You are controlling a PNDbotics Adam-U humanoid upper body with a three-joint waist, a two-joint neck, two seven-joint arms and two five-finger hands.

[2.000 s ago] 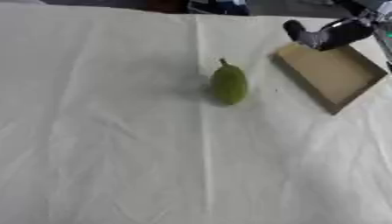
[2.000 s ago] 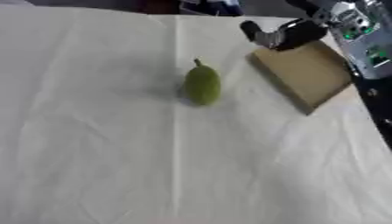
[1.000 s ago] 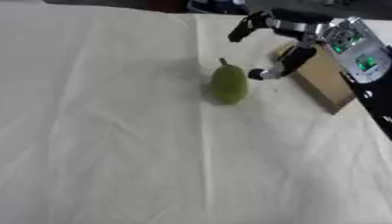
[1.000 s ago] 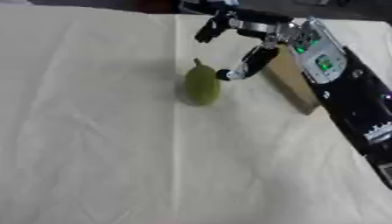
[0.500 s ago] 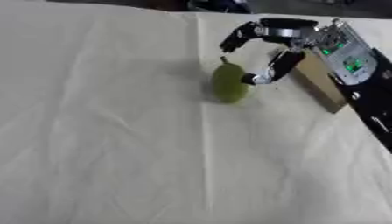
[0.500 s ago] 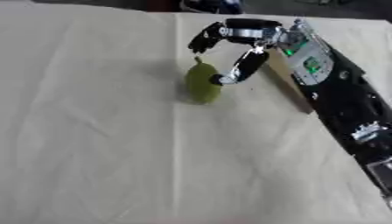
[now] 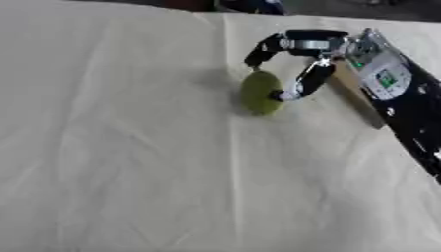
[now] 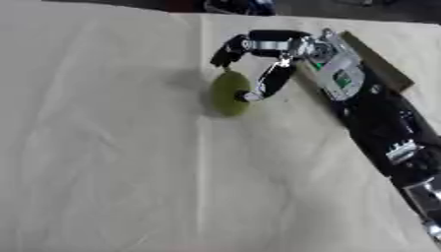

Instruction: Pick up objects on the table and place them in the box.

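Right hand point(image 7: 317, 49) sits just right of the pear point(image 7: 259, 92), fingers apart, curled over it w/ thumb touching. Pear's long axis runs near-to-far on table point(image 7: 129, 157).

The pear point(image 7: 258, 92) lies on the cloth-covered counter point(image 7: 129, 162), a little toward one o'clock from the middle of the view. The right hand point(image 7: 301, 59) sits at the pear's two o'clock, arched over it: the fingers point(image 7: 256, 53) reach down at the pear's far side, at twelve o'clock, and the thumb point(image 7: 297, 88) touches its three o'clock side. The arm runs off toward four o'clock. The box point(image 8: 379, 61) lies behind the arm at three o'clock of the pear, mostly hidden by it. The counter's near half, toward six o'clock, and its nine o'clock side carry only cloth.
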